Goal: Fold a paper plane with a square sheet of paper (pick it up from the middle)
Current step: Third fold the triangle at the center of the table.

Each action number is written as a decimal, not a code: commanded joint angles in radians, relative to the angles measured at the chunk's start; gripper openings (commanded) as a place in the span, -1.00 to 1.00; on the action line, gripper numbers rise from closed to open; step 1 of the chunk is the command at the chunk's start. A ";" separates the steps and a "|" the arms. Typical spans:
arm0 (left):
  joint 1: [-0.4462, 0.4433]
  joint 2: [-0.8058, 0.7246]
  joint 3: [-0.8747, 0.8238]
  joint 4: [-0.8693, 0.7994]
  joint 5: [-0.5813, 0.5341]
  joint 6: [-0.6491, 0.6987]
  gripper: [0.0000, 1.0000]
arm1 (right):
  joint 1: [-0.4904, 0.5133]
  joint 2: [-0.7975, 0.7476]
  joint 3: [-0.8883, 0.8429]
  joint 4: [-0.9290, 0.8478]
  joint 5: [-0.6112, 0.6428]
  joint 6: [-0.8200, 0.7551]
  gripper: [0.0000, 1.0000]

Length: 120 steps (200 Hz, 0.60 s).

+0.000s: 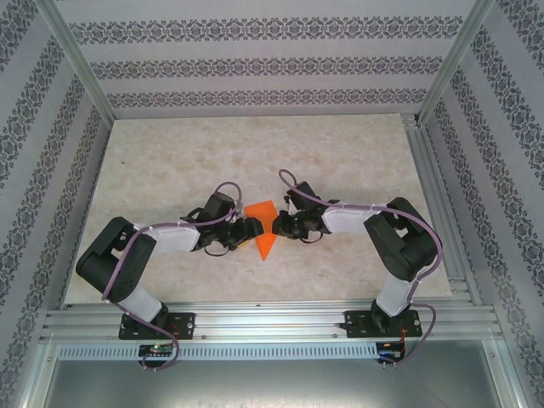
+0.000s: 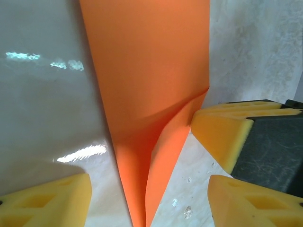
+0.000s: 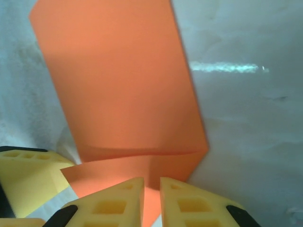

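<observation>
**Sharpening the fold in the sheet**

We see the orange paper sheet (image 1: pixel 265 228) near the front middle of the bench (image 1: pixel 255 153), between the two pincers. It is already partly folded: one end is wide and the other narrows to a point toward the arm bases. In the right wrist view a flap is turned over along a soft crease, and it does not lie flat.

The right pincer (image 3: pixel 151 183) has its yellow fingers almost together. The orange flap shows through the thin gap between them, so we judge that it does not grip the sheet. The left pincer (image 2: pixel 150 182) has its fingers wide apart. The narrow end of the sheet lies between them, and it holds nothing.

We think the step in hand is to make this fold sharp. To do it well, the right pincer should hold firm and not pull, because thin paper slips or tears easily. The left pincer should close only when the two layers are aligned. It should then press along the crease, from the held end toward the free one. If the layers are skew, the nose of the plane will be crooked.
</observation>
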 commanded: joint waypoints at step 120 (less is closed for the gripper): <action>0.005 0.119 0.039 0.142 0.084 -0.022 -0.34 | -0.019 0.019 0.008 0.010 -0.005 -0.019 -0.65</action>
